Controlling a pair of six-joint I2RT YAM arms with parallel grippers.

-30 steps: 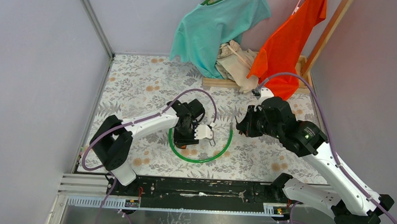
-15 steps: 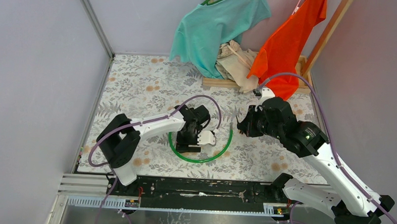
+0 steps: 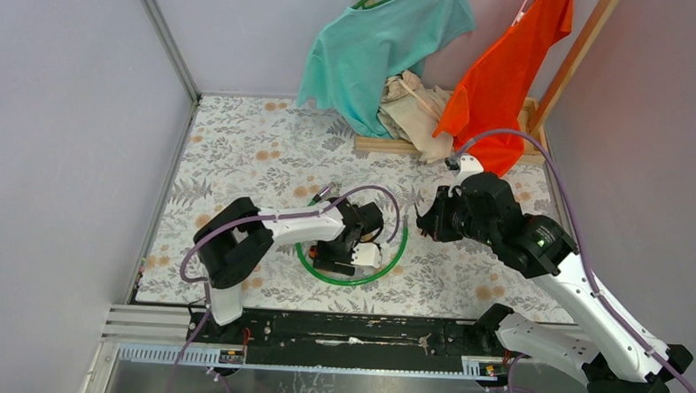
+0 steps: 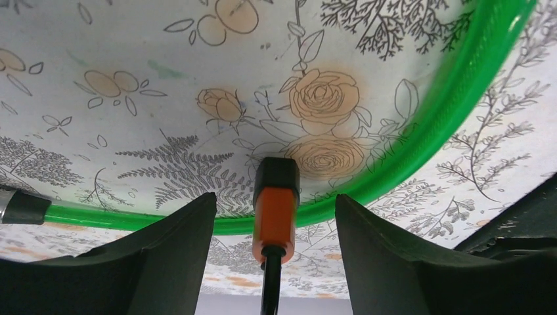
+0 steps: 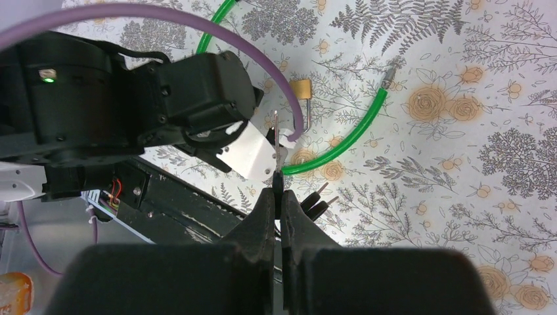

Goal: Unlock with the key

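R pincer (image 5: pixel 279 195) grips key (image 5: pixel 278 178) by head, blade out front.

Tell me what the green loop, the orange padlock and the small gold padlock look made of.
Green loop: glossy plastic tubing, probably sheathing a cable; bright highlights along it. Orange padlock: matte plastic or rubber shell with a black cap, no shine. Small gold padlock: brass-looking metal body, silvery metal shackle.
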